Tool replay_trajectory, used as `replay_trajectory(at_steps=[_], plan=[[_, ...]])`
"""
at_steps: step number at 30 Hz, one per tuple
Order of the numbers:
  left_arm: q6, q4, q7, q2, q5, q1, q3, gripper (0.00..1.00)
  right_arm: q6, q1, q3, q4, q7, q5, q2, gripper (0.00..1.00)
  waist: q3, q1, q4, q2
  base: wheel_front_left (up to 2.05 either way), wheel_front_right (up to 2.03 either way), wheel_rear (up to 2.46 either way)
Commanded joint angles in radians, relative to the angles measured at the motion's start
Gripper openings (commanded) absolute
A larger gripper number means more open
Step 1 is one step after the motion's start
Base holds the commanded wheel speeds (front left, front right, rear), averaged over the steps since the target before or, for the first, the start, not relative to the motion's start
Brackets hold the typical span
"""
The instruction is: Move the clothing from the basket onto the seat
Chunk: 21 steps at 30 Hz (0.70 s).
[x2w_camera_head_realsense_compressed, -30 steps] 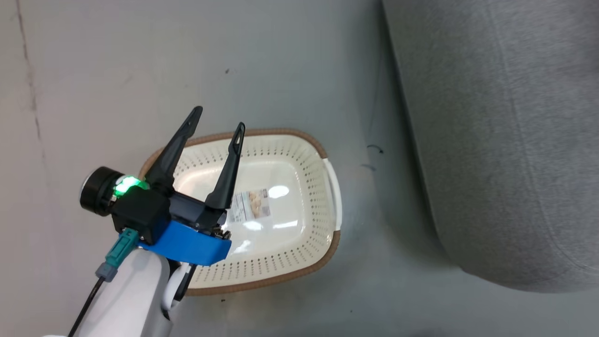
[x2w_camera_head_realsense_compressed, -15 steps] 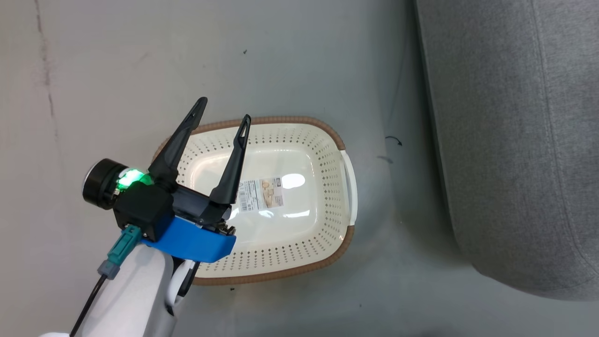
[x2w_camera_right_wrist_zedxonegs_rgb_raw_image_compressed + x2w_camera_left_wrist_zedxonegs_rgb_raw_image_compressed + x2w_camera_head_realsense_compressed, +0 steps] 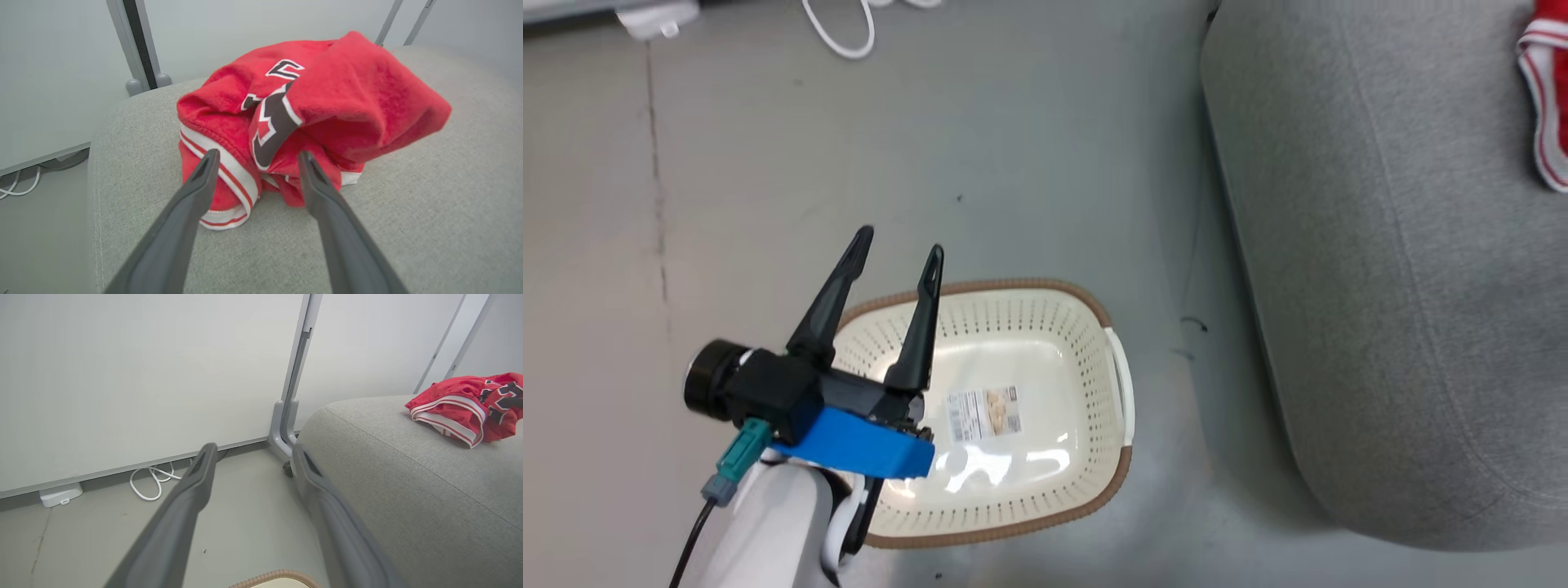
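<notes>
The basket (image 3: 1094,322) stands on the grey floor, cream with a brown rim, holding just a paper label. My left gripper (image 3: 898,242) hangs open over its left end, nothing between the fingers. In the left wrist view the left gripper (image 3: 254,447) points at the wall, with the basket rim (image 3: 278,575) at the bottom edge. The red clothing (image 3: 310,102) lies bunched on the grey seat (image 3: 408,228). My right gripper (image 3: 258,154) stands open right in front of it, jaws wide apart. The clothing (image 3: 1543,106) (image 3: 466,404) also lies on the seat (image 3: 1380,286) (image 3: 408,477).
A white cable (image 3: 151,484) (image 3: 849,33) and a white power block (image 3: 61,494) lie along the wall's foot. A grey post (image 3: 286,416) stands at the seat's far corner. Bare floor (image 3: 1013,163) lies between basket and wall.
The head camera has tilted up: the basket sits lower in view, and the wall's foot and a strip of red clothing on the seat have come in. The left gripper stays open over the basket.
</notes>
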Motion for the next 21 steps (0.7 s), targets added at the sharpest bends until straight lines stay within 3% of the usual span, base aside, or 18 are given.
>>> replay_trajectory(at_steps=[1,7,21], plan=[[-0.001,0.011,-0.004,-0.007,-0.007,0.025,0.012,1.00,0.000,0.030,-0.005,0.000,-0.012,0.010,0.024,1.00,-0.058,0.0000,-0.005,0.0000,0.00,0.00,0.00],[-0.001,0.063,-0.004,-0.028,-0.027,0.075,0.048,1.00,0.000,0.125,0.026,-0.043,-0.043,0.029,0.072,1.00,-0.148,0.0000,-0.009,0.0000,0.00,0.00,0.00],[-0.001,0.149,-0.004,-0.069,-0.035,0.172,0.143,1.00,0.000,0.384,0.244,-0.273,-0.084,0.111,0.184,1.00,-0.308,0.0000,-0.004,0.0000,0.00,0.00,0.00]])
